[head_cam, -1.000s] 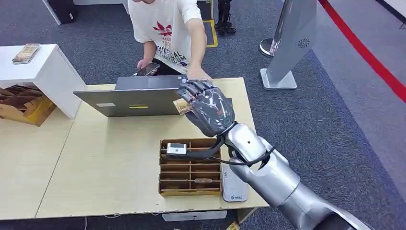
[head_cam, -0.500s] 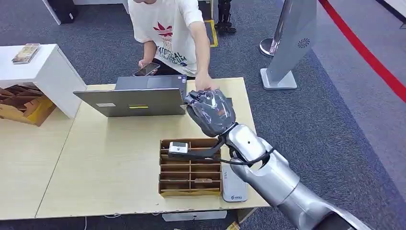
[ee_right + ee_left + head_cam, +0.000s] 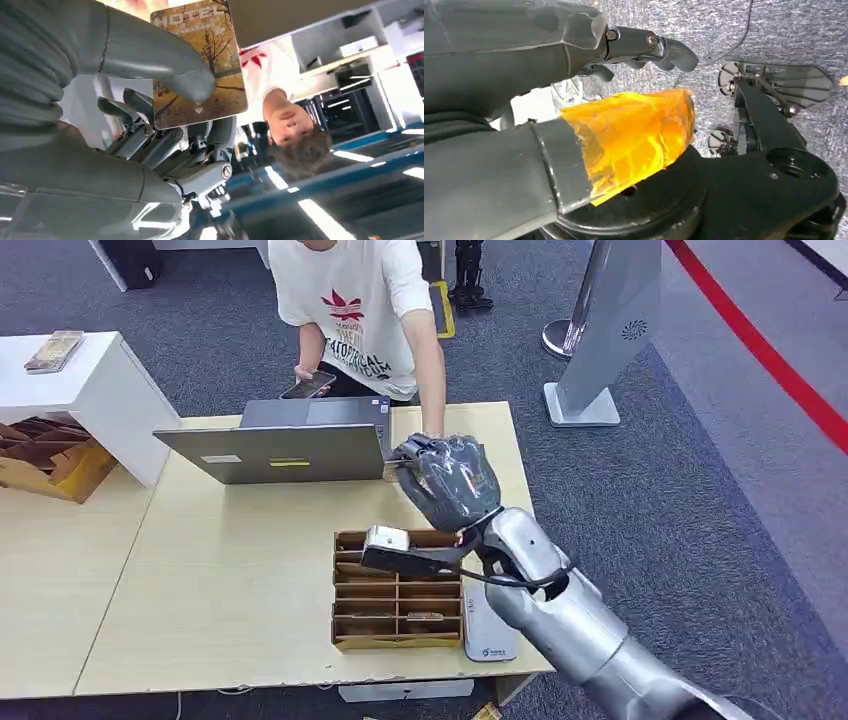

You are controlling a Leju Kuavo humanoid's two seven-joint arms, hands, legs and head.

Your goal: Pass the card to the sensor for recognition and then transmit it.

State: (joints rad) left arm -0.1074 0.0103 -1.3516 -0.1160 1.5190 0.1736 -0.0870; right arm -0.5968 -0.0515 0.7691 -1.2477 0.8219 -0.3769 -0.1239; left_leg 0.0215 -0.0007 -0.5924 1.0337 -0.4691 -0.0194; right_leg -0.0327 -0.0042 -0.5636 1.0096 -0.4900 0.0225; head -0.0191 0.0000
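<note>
Glossy printed card (image 3: 200,65), matt wooden table (image 3: 240,570)

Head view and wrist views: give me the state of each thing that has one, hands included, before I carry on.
Right hand: raised over the table's far side, holds the card.
Card: pinched under the thumb, picture side showing, "HOTEL" printed on it.
Left hand: holds nothing, fingers part curled.
Laptop: open on the table.
Phone: in the person's hand.
Person's other arm: stretched toward the right hand.
Tray: on the table, compartments mostly bare.
</note>
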